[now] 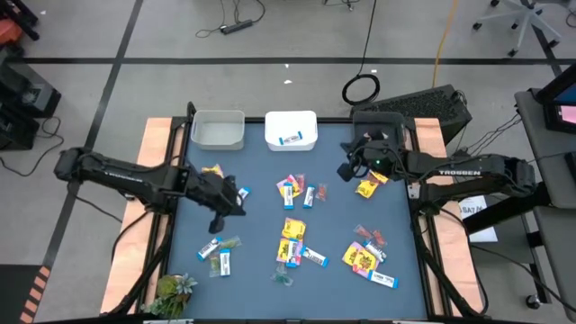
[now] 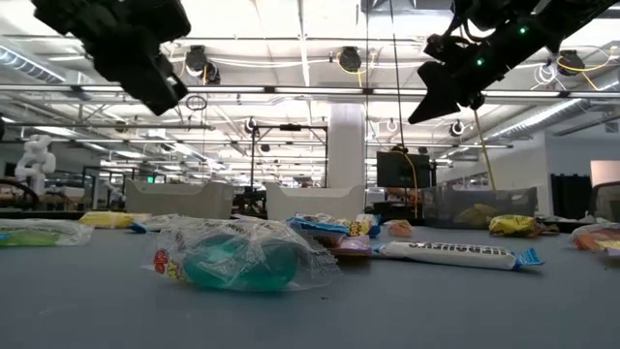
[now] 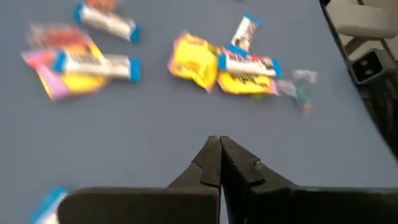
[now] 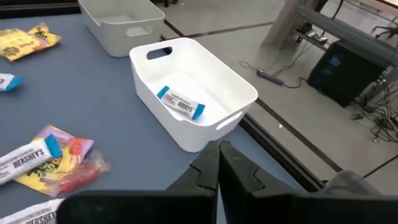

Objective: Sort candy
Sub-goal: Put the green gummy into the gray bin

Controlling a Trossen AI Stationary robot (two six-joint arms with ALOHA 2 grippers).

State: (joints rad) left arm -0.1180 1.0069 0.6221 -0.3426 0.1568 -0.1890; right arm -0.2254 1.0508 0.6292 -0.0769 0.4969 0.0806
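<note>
Wrapped candy lies scattered on the blue table: yellow packets (image 1: pixel 289 227), blue-and-white bars (image 1: pixel 314 258), red pieces (image 1: pixel 321 193), and a clear-greenish one (image 2: pixel 232 257) nearest the low camera. One blue-and-white bar (image 4: pixel 180 104) lies in the white bin (image 1: pixel 291 139). My left gripper (image 3: pixel 219 146) is shut and empty, raised over the table's left half (image 1: pixel 236 198). My right gripper (image 4: pixel 219 152) is also shut and empty. It hangs above the table right of the white bin (image 1: pixel 345 171), next to a yellow packet (image 1: pixel 367 186).
A grey bin (image 1: pixel 218 131) stands beside the white bin at the table's far edge. A green leafy thing (image 1: pixel 171 292) lies at the near left corner. Bare blue mat shows between the candy clusters. The room's floor and cables lie beyond the far edge.
</note>
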